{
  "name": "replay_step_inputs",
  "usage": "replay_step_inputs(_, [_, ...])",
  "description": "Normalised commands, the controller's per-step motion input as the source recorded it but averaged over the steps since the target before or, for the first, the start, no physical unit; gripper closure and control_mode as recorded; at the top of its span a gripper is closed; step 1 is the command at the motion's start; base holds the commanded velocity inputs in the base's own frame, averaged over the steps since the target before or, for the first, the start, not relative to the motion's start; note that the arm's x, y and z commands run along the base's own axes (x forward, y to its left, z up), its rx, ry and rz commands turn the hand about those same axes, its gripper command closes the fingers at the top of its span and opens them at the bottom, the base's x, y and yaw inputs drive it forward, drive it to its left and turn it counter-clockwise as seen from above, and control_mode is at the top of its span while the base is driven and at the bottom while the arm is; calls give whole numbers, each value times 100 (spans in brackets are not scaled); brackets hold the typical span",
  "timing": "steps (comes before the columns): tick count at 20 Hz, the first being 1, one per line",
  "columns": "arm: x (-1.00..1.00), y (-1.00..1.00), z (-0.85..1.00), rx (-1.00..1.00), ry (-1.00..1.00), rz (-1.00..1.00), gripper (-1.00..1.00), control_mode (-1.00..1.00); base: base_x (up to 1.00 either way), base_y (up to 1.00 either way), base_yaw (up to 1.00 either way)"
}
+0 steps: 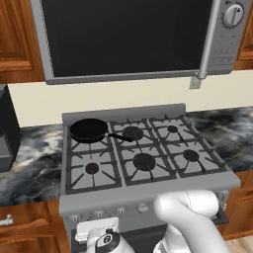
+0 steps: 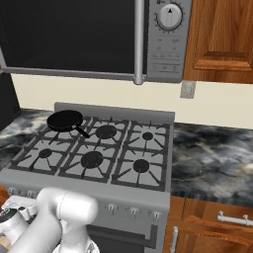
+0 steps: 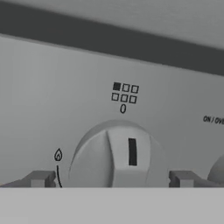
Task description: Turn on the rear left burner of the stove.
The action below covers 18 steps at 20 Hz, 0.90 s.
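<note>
end effector [image 3: 114, 179] straddles upright knob [image 3: 118, 157]

Kitchen: stove [image 1: 148, 192], microwave [image 1: 128, 39], cabinets [image 2: 222, 37].

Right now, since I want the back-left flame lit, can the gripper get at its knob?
Probably yes: the knob sits centred between the open gripper fingers, nothing between them, and its marker shows the back-left square.
</note>
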Motion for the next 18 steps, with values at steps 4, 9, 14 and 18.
replay_step_inputs(4, [14,2,-6,0,11,0,100,-100,0,0,0])
replay_step_inputs(9, [0,0,-1,-1,3,0,100,-100,0,0,0])
replay_step_inputs(14, [0,0,-13,-15,0,0,100,-100,0,0,0])
replay_step_inputs(18, [0,18,-1,-36,0,2,100,-100,0,0,0])
